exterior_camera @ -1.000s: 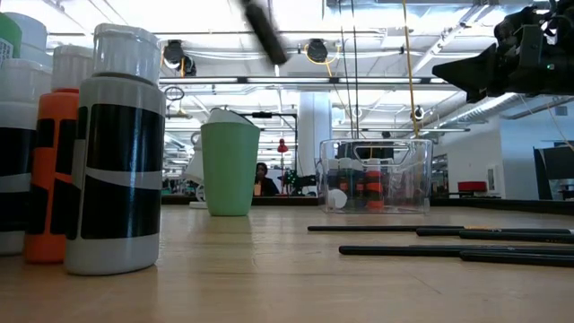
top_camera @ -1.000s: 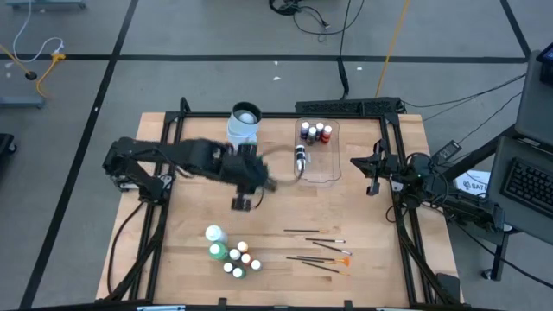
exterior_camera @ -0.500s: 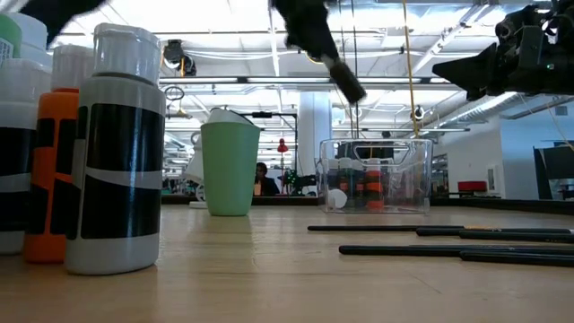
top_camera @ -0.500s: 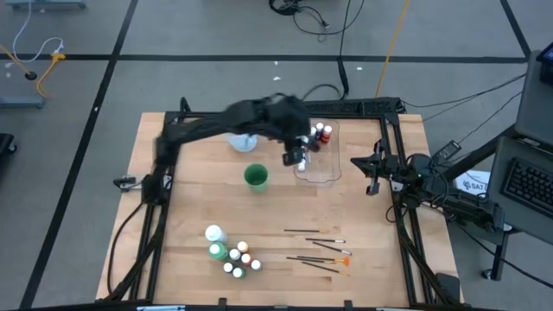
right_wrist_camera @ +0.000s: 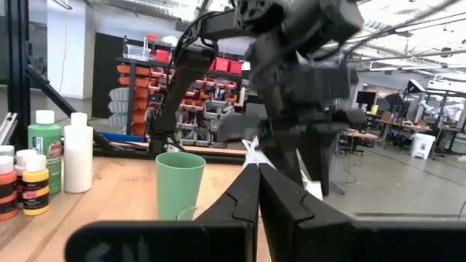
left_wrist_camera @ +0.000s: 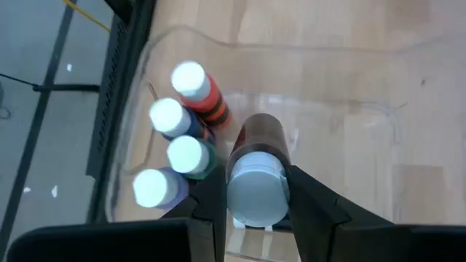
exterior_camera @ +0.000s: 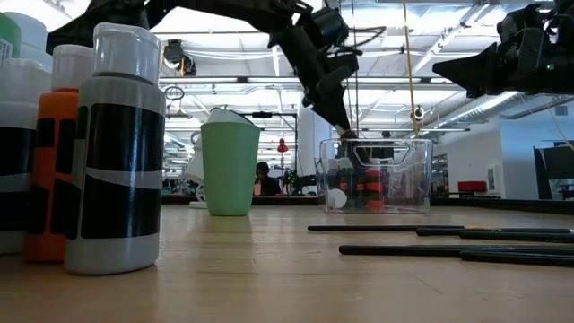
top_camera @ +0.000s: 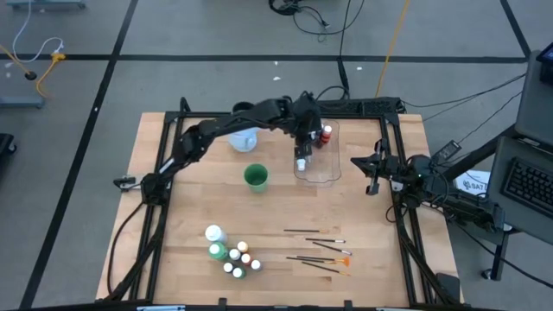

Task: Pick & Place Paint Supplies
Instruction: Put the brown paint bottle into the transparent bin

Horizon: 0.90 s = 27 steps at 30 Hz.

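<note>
left claw (left_wrist_camera: 256, 198) grips a paint bottle (left_wrist_camera: 256, 175) over the tub (left_wrist_camera: 342, 109).

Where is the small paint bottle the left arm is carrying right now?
The dark brown paint bottle with a white cap is gripped by the left gripper over the clear rectangular plastic tub at the table's far side, beside four bottles already inside.

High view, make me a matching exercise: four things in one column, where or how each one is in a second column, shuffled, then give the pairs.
1. green cup
2. brushes
3. left gripper
4. right gripper

A. shut on nothing, by the table's right edge
B. lying flat, right of the bottle cluster
C. upright on bare wood, left of the clear tub
D. over the clear tub, gripping a small bottle

Pairs: 1-C, 2-B, 3-D, 4-A
</note>
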Tool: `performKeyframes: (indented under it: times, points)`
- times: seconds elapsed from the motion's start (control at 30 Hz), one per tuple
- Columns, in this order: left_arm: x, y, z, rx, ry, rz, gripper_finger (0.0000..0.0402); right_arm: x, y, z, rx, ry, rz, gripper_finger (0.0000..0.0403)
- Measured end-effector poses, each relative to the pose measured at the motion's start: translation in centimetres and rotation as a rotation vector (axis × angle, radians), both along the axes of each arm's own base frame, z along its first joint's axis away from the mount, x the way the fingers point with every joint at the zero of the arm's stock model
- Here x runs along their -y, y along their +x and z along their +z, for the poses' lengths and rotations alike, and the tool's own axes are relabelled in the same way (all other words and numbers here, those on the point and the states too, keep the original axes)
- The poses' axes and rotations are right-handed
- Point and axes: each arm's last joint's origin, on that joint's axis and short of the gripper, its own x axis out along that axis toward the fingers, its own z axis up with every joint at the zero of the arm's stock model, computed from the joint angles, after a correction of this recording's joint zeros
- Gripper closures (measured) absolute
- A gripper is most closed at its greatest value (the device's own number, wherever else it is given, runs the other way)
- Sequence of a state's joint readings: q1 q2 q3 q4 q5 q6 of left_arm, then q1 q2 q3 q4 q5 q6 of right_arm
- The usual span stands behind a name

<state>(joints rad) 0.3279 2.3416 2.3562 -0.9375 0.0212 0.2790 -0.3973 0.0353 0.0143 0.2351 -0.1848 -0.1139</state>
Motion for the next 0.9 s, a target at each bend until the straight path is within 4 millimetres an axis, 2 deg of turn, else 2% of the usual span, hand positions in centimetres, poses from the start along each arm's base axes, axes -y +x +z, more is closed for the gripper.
performKeyframes:
  times: [0.27,0.47,0.73,0.9]
  points:
    - [0.6,1.3,-3.2,-0.080,0.029,0.008,0.0301,0.0,0.0,0.1,0.015,0.008,0.003,0.0399]
    - [0.9,1.5,-3.5,-0.087,0.046,0.011,0.0301,0.0,0.0,0.1,0.018,0.012,0.004,0.0399]
    - [0.4,1.8,-5.5,-0.146,0.073,0.031,0.0301,0.0,-0.1,0.3,0.028,-0.007,0.001,0.0399]
    - [0.3,2.1,-5.9,-0.145,0.089,0.031,0.0301,0.0,-0.1,0.4,0.032,-0.034,-0.004,0.0399]
